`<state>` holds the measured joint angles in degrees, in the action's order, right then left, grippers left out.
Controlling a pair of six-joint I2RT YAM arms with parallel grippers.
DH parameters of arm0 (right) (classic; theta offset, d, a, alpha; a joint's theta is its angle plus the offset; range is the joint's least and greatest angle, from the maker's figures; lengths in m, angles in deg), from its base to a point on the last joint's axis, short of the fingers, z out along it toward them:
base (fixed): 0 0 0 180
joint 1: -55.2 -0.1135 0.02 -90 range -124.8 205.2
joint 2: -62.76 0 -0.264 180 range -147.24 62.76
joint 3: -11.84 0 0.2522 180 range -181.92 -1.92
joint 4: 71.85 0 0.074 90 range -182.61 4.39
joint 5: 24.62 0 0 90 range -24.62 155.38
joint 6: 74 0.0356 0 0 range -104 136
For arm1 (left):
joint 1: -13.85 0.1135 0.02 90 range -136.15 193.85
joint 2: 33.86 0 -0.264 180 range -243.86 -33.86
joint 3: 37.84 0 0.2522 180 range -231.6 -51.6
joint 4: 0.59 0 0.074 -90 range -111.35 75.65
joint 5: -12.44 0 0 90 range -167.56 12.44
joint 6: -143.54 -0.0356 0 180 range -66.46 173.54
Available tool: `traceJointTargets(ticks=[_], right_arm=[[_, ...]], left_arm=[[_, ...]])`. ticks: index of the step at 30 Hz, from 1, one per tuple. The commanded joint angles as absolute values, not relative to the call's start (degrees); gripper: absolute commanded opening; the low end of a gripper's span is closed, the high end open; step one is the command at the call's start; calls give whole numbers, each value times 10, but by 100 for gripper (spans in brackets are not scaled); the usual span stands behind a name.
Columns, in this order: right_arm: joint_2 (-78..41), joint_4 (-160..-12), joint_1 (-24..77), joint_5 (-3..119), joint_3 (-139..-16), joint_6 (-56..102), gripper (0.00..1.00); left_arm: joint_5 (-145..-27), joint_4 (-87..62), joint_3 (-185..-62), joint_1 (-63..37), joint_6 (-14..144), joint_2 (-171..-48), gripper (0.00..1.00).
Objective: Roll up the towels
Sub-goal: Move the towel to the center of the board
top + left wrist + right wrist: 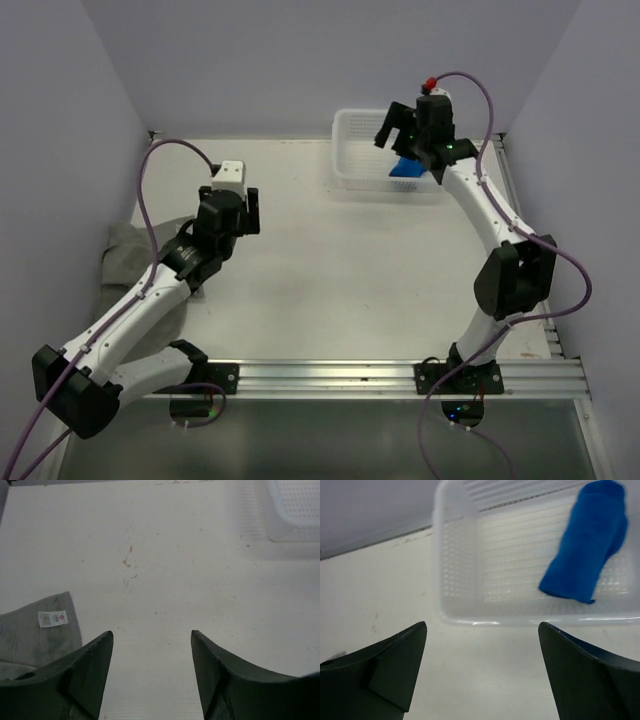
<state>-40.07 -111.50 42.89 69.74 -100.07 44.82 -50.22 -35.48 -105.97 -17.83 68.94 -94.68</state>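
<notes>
Left gripper (152, 645) jaws apart, empty, grey towel (30, 640) just beside; white tag (52, 618) print unreadable. Right gripper (482, 640) likewise spread, empty, facing white basket (445, 580) holding rolled blue towel (587, 545).

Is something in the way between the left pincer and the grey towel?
No, nothing visible. The left pincer hangs open over the table, and the grey towel lies flat right beside it.

Grey towel (124, 258) half under the left arm (150, 298), blue towel (406, 169) partly behind the right tool (412, 148).
</notes>
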Motion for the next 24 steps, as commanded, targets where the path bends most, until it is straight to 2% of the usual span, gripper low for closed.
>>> traceJointTargets(ticks=[1,3,6,7,12,16,21,24], right_arm=[[-331,-1058,312,678,-959,429,97],[-320,-1049,259,678,-941,423,94],[-322,-1032,163,657,-906,431,88],[-326,-1028,124,644,-890,438,86],[-380,-998,27,593,-871,474,77],[-432,-970,-32,563,-882,497,74],[-514,-945,-96,523,-927,529,72],[-566,-947,-126,526,-967,534,71]], left_arm=[[-415,-332,-1051,-172,696,-919,70],[-391,-333,-1049,-172,702,-910,73],[-331,-339,-1042,-172,716,-889,86],[-293,-346,-1042,-172,723,-876,99],[-188,-345,-1018,-172,758,-830,100],[-116,-349,-1008,-171,781,-796,99],[-96,-343,-998,-171,779,-765,95],[-95,-330,-990,-171,771,-748,100]])
